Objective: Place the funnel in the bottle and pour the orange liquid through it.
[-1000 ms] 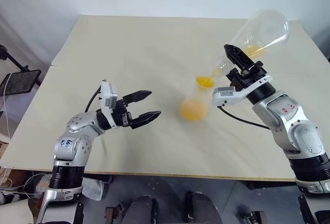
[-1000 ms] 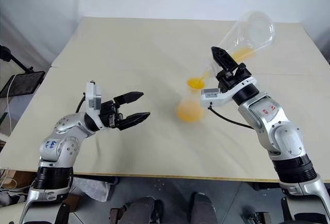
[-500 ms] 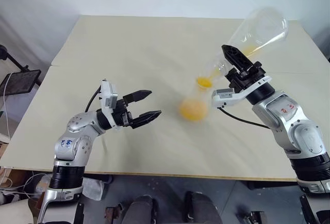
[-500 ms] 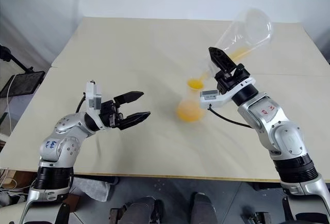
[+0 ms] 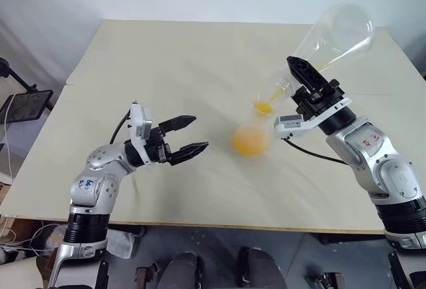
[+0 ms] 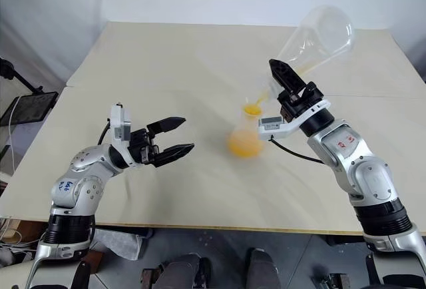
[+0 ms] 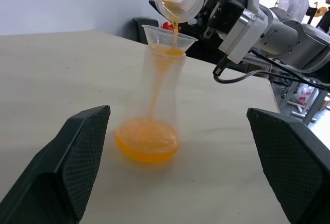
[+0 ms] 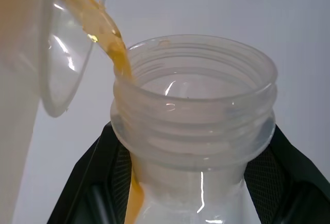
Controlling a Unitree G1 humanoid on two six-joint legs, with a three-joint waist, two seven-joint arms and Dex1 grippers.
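Left eye view against the picture of a second ago: the large flask (image 5: 336,32) in the right gripper (image 5: 305,84) has tipped a little steeper, its round base higher toward the table's far right corner, and less orange liquid (image 5: 250,142) lies along its lower wall. The bottle (image 5: 251,132), the funnel (image 5: 264,106) and the left arm sit where they were.

The flask's long axis runs from its base at about 2 o'clock down to its threaded mouth at about 8 o'clock, mouth lowest, just above the funnel's rim. A thin orange stream falls from the mouth's lip into the funnel; the left wrist view shows it running down through the bottle's neck (image 7: 164,74) to a shallow orange pool in the wide base. The bottle stands upright on the table (image 5: 166,62), a little right of centre, its long axis vertical, with the funnel seated in its neck, wide rim up, spout down.

The right gripper is clamped on the flask's neck, a black finger on each side of it in the right wrist view. At about 9 o'clock from the bottle, well apart from it, the left gripper (image 5: 190,134) hovers over the table with its fingers spread wide, holding nothing, pointing toward the bottle.
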